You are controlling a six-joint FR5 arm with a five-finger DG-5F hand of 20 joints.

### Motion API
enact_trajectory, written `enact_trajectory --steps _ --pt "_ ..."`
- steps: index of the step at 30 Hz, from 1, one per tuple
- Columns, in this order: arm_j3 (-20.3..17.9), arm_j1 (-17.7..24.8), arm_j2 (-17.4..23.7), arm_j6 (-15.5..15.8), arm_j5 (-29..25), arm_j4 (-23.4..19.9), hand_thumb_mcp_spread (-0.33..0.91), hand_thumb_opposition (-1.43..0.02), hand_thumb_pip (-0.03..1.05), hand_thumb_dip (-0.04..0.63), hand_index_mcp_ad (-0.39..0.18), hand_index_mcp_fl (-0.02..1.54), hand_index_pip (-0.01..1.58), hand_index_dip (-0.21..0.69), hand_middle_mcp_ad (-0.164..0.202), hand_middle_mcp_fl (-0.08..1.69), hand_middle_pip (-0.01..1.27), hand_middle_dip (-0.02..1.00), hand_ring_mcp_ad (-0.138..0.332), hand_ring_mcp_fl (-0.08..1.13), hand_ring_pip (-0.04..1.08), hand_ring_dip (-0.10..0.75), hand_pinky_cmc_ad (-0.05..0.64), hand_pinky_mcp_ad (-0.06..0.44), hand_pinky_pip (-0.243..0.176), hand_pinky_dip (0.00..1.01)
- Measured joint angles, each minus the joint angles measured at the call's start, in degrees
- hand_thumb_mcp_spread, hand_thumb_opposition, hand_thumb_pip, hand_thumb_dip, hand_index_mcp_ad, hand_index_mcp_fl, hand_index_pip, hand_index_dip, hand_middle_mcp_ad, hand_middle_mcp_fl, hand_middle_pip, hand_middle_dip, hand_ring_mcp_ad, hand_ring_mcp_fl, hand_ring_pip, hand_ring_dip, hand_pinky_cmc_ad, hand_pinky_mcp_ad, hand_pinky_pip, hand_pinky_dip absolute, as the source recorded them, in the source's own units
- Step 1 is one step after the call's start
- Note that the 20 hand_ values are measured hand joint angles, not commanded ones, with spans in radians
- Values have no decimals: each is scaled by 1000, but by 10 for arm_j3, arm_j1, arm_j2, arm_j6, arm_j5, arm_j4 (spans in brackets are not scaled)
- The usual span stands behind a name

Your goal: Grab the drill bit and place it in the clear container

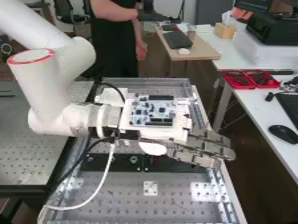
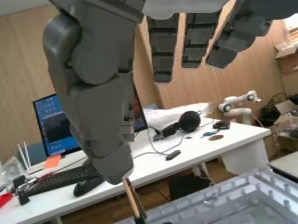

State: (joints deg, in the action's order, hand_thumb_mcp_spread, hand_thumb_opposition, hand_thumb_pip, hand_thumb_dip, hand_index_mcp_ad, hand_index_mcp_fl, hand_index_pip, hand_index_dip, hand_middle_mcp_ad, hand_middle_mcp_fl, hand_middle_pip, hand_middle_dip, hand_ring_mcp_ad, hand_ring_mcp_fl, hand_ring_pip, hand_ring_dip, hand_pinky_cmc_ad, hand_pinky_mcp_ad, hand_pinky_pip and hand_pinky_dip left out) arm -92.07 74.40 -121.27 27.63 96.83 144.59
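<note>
1. The hand (image 1: 199,148) reaches out over the perforated worktop (image 1: 120,200) in the high view, its dark grey fingers extended toward the worktop's right-hand rail.
2. In the wrist view, the drill bit (image 2: 135,201) is pinched at the tip of the thumb (image 2: 103,115), a slim, coppery and dark rod that points away from the hand at a slight tilt. Three other fingers (image 2: 193,40) hang nearly straight, apart from the bit.
3. The bit's far end appears against the edge of the perforated worktop in the wrist view; whether it touches there, I cannot tell.
4. The white arm (image 1: 50,95) comes in from the upper left in the high view. A circuit board (image 1: 153,112) sits on the white housing behind the hand, and a white cable (image 1: 101,182) loops down beside it.
5. A dark bar (image 1: 116,162) crosses the perforated worktop, passing beneath the hand. Near it lies a small square plate (image 1: 151,188).
6. On the white worktop (image 1: 256,112) alongside are a red tray (image 1: 256,87) and a black mouse (image 1: 284,134).
7. The wrist view also shows a monitor (image 2: 53,125), a keyboard (image 2: 60,178) near the mouse, and black headphones (image 2: 189,121) on that white worktop.
</note>
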Motion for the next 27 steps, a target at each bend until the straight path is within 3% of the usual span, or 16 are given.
enact_trajectory --steps 8,16,27 --pt "-21 9 54 12 1 -5 679 -1016 424 216 -182 1051 757 236 93 222 138 176 124 80 96 38 346 133 -59 190" --pt "-47 46 116 18 12 -14 679 -1012 424 216 -185 1052 759 237 93 222 140 180 134 80 98 38 347 129 -59 190" --pt "-63 114 146 18 32 -13 679 -1016 424 216 -182 1058 747 251 93 241 141 188 134 80 103 47 347 129 -59 190"
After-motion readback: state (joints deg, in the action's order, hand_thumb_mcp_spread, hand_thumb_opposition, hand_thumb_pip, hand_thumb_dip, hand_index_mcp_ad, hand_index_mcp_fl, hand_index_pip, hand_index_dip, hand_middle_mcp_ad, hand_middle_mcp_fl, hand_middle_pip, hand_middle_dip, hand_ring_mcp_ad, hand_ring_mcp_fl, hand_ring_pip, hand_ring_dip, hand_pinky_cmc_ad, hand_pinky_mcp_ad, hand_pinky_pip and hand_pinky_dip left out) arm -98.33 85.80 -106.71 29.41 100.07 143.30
